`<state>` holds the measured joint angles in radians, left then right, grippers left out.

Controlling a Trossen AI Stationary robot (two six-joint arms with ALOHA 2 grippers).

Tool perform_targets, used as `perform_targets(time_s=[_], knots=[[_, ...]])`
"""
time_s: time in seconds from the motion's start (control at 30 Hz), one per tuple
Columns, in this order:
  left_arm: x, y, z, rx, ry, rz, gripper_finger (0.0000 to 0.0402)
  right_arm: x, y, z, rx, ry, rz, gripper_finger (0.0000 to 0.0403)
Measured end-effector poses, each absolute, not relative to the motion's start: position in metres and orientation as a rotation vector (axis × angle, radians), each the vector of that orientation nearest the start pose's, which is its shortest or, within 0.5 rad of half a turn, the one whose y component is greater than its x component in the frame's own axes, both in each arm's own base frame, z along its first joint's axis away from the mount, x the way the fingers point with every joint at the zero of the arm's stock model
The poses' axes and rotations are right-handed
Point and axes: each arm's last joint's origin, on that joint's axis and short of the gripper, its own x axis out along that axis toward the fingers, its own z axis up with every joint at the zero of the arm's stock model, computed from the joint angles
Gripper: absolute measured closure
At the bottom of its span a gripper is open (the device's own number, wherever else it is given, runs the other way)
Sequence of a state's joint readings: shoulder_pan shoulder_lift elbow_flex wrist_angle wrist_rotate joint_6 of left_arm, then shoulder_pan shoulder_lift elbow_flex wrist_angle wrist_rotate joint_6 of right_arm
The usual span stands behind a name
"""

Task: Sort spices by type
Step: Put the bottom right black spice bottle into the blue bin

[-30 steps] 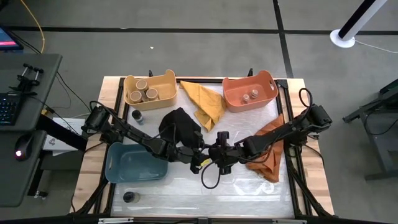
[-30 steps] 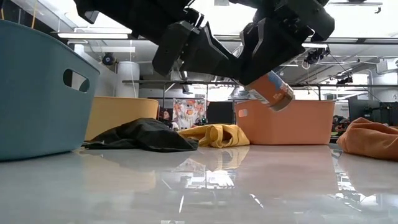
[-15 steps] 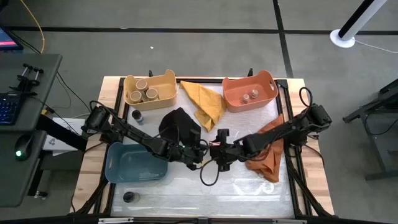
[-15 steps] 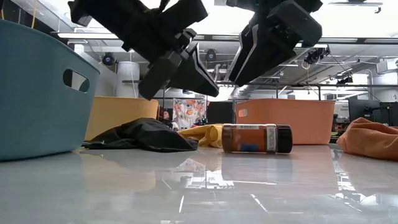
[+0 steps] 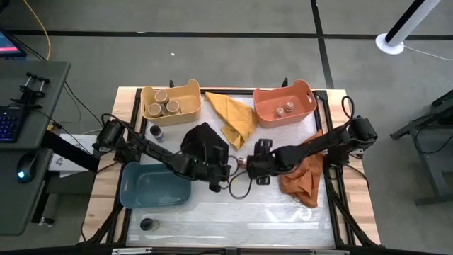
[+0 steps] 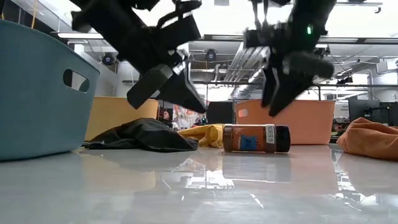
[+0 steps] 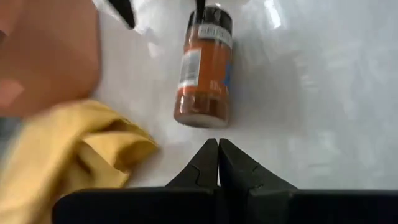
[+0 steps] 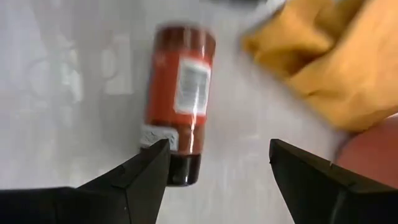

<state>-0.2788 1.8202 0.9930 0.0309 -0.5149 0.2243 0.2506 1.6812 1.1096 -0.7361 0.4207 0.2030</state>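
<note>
One jar down: a spice jar [image 6: 256, 138] lies on its side on the white table [image 5: 283, 219], near the middle, with nothing holding it.
Jar in high view: it is only a tiny brown spot [image 5: 241, 162] between the two grippers.
Jar in low view: this view shows its orange-brown powder, label and dark cap; the cap points to 3 o'clock.
Left gripper [image 7: 217, 163]: its two fingers are pressed tight together and hold nothing; its wrist view shows the jar [image 7: 204, 70] just ahead of the tips, not touching.
Right gripper [image 8: 219, 163]: its fingers stand wide apart and hold nothing; its wrist view shows the jar's dark cap [image 8: 179, 104] near one finger.
Three tan tops: jars [image 5: 163, 106] sit in the yellow bin [image 5: 190, 88] at 11 o'clock.
Two small tops: jars [image 5: 284, 108] sit in the orange bin [image 5: 303, 90] at 1 o'clock.
Two dark tops: one jar [image 5: 156, 132] stands at 10 o'clock, just below the yellow bin; one [image 5: 146, 224] stands at 7 o'clock, below the blue bin [image 5: 145, 185]. Only the high view shows these.
Cloths: black cloth [image 5: 202, 144] beside the left arm, yellow cloth [image 5: 232, 117] at 12 o'clock, orange cloth [image 5: 304, 177] under the right arm.
</note>
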Motion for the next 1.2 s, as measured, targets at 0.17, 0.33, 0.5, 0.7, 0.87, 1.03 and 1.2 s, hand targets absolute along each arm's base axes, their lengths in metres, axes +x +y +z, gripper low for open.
perform_targets(time_s=[0.17,0.33,0.5,0.7,0.87,1.03,1.2], knots=[[0.346,-0.074,0.160,0.378,0.688,0.091,0.0401,0.289,0.044,0.188,-0.053,1.160,-0.250,0.0132],[0.350,-0.070,0.181,0.348,0.534,0.086,0.0401,0.274,0.042,0.225,-0.018,0.961,-0.274,0.0132],[0.366,-0.050,0.185,0.202,0.508,0.052,0.0374,0.251,0.045,0.261,0.017,0.806,-0.314,0.0132],[0.389,-0.044,0.172,0.178,0.627,-0.011,0.0265,0.224,0.051,0.285,0.031,0.705,-0.368,0.0132],[0.407,-0.052,0.185,0.194,0.654,-0.029,0.0168,0.212,0.055,0.289,0.046,0.694,-0.396,0.0132],[0.417,-0.058,0.179,0.134,0.760,-0.053,0.0111,0.211,0.057,0.287,0.056,0.712,-0.403,0.0132],[0.423,-0.057,0.159,0.162,0.801,0.009,0.0102,0.212,0.058,0.284,0.041,0.728,-0.411,0.0132]])
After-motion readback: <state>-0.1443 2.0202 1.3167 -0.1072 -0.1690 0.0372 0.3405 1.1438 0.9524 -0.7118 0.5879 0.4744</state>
